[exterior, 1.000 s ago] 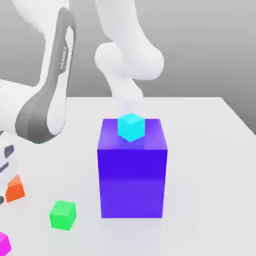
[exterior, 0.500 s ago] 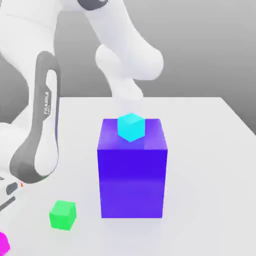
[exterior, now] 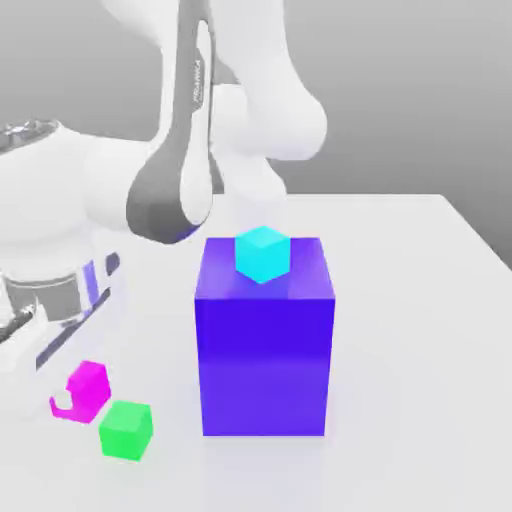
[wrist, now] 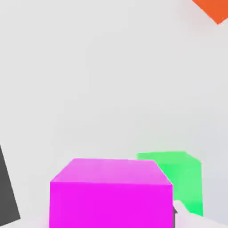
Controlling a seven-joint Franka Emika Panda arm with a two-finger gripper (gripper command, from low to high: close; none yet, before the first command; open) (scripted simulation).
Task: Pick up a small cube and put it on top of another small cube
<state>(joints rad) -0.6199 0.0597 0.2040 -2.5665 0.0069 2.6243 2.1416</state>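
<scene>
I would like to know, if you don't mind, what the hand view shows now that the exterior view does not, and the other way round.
The hand view adds the orange cube, cut off by the picture's edge.

The exterior view adds the blue block, with the cyan cube on top of it, and the arm.

Both share the magenta cube, the green cube, which the magenta one partly hides in the hand view, and the pale tabletop.
</scene>
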